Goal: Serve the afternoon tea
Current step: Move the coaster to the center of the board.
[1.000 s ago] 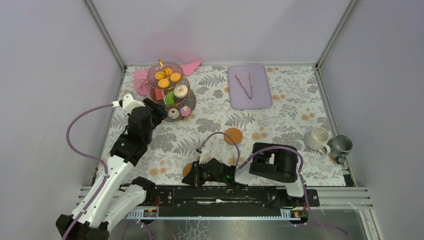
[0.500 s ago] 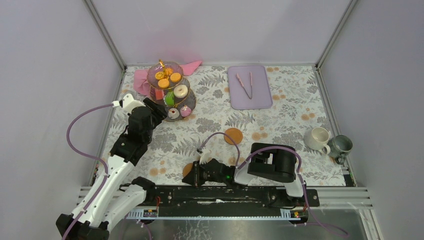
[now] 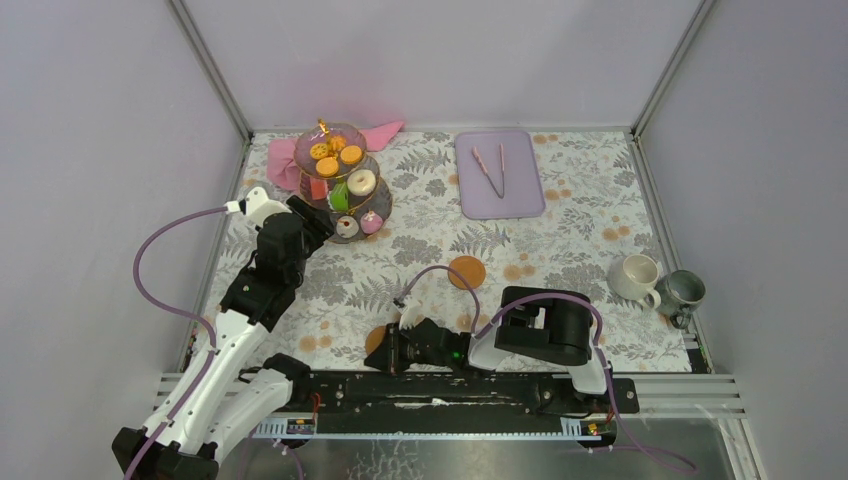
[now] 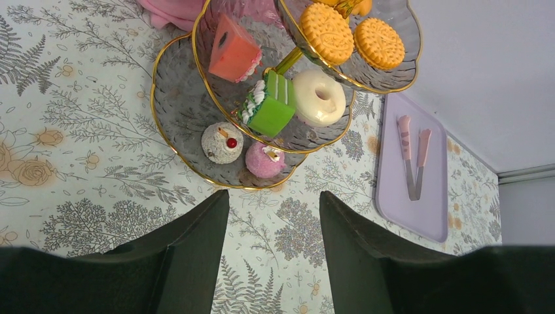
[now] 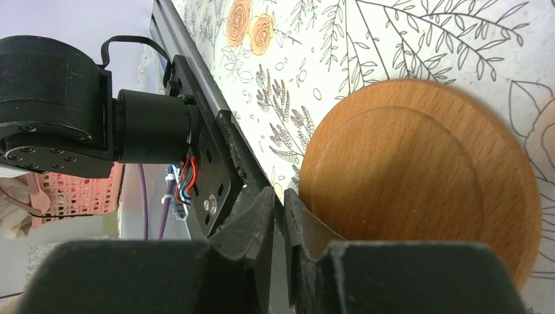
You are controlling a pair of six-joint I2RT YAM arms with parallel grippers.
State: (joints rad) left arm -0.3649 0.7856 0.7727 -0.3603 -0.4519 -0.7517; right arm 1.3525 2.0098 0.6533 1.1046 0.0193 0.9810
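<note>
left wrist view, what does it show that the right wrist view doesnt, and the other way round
Only the left wrist: the three-tier clear glass stand with gold rims, holding a white doughnut, a green cake slice and orange biscuits; the lilac rectangular tray with pink tongs; the left end effector, open. Only the right wrist: the round wooden coaster and the right end effector, fingers almost together at its edge. Both: the floral-print tablecloth.
</note>
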